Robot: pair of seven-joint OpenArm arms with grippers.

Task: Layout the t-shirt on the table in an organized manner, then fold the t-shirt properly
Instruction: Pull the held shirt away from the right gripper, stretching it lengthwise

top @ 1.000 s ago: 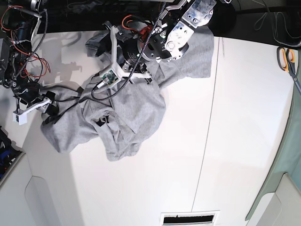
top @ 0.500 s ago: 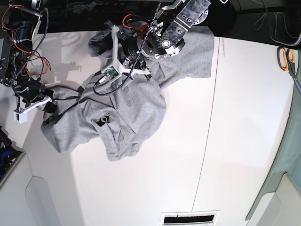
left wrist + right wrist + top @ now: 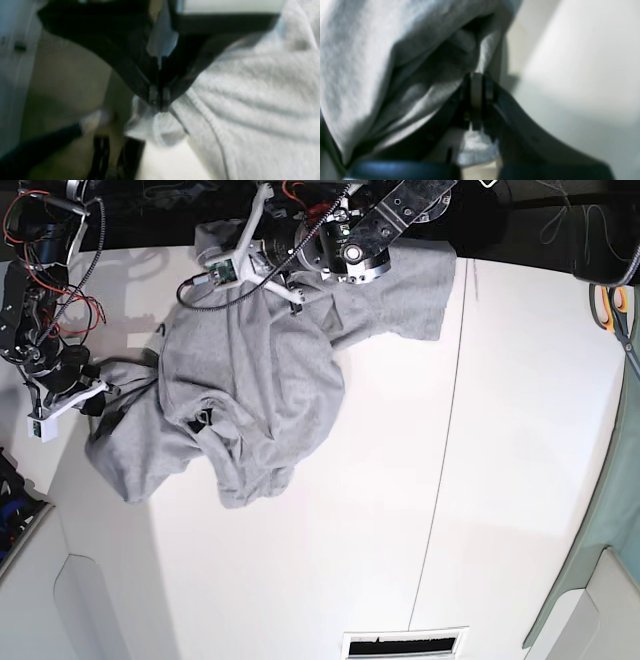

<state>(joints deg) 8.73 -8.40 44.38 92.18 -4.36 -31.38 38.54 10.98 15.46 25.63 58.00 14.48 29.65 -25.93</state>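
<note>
The white surface (image 3: 480,480) fills most of the base view, with a thin dark seam running across it just beside the shirt's edge. The grey t-shirt (image 3: 250,390) lies crumpled on the surface toward the upper left of that view, bunched into deep folds with one flat flap spread out toward the seam and a small patch of black print showing among the creases near its middle. It is not laid out flat.

The left arm reaches in over the shirt's upper edge. In its wrist view the left gripper (image 3: 158,102) has its jaws pressed together on a small tuck of grey cloth, with a ribbed, seamed edge of the shirt hanging to one side of them and bare surface below. That view is blurred, so finer detail is lost.

The right arm sits at the shirt's outer edge, on the side away from the seam. In its wrist view the right gripper (image 3: 477,100) also has its jaws closed on the fabric: a thin layer of cloth is pinched between them, a tuft poking out past them, and a heavy fold of shirt draped beside them.

A pair of orange-handled scissors (image 3: 612,308) lies well apart from the shirt, beyond the seam at the surface's far edge.
</note>
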